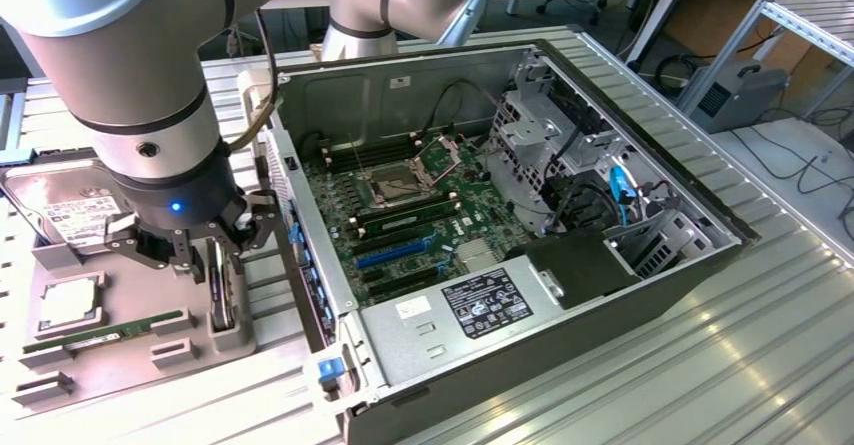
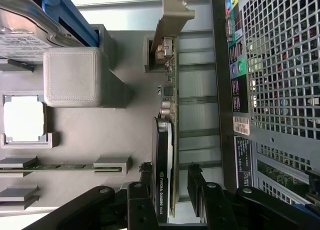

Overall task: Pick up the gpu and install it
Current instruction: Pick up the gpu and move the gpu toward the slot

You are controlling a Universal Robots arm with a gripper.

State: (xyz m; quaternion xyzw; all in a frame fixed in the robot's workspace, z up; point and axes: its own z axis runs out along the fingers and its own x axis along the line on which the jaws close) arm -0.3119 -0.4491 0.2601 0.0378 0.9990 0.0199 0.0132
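Observation:
The gpu (image 2: 169, 115) stands on edge in a slot of the grey parts tray (image 2: 115, 135), its silvery bracket at one end and its black cooler with a printed label at the other. In the exterior view the gpu (image 1: 222, 290) sits at the tray's edge, right beside the open computer case (image 1: 627, 265). My gripper (image 2: 170, 185) is open, one finger on each side of the card's cooler end, with a small gap on the bare-board side. From outside, the gripper (image 1: 211, 257) hangs low over the card.
The tray (image 1: 134, 370) also holds a hard drive (image 1: 74, 210), a CPU (image 1: 67, 305) and a green memory stick (image 1: 107, 337). The case's perforated rear panel (image 2: 280, 89) runs close alongside the card. The motherboard with a blue slot (image 1: 395, 250) lies inside the case.

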